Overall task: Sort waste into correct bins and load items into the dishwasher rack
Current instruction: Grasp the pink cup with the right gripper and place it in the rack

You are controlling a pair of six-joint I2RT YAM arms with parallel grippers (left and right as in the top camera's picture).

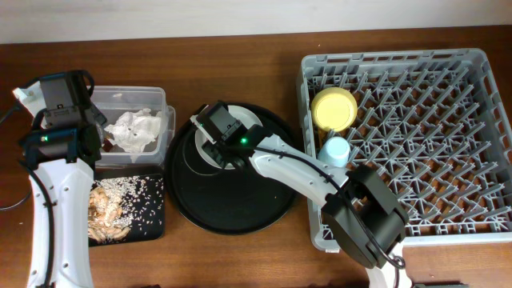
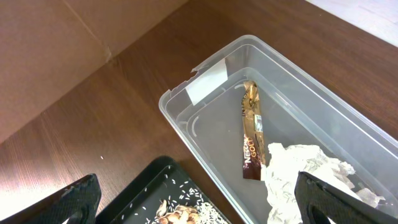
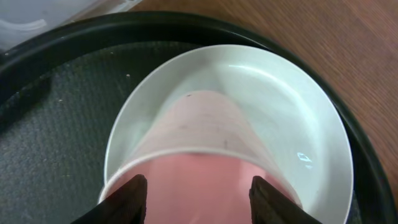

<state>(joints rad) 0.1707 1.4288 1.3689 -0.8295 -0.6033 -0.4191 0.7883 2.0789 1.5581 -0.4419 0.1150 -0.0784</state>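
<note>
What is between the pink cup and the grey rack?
Nothing visible on the table. The pink cup only has to clear the rack wall; the yellow bowl and light-blue cup sit just inside it.

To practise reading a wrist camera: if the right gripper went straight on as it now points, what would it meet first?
The right gripper would first meet the small pink cup, which lies directly ahead between its fingers, over the pale round plate. Whether they already touch is unclear.

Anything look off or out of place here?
Pink cup is tipped on its side over the white plate, mouth toward the right gripper, whose jaws are opening. Clear tub: rim looks chipped beside its white label.
</note>
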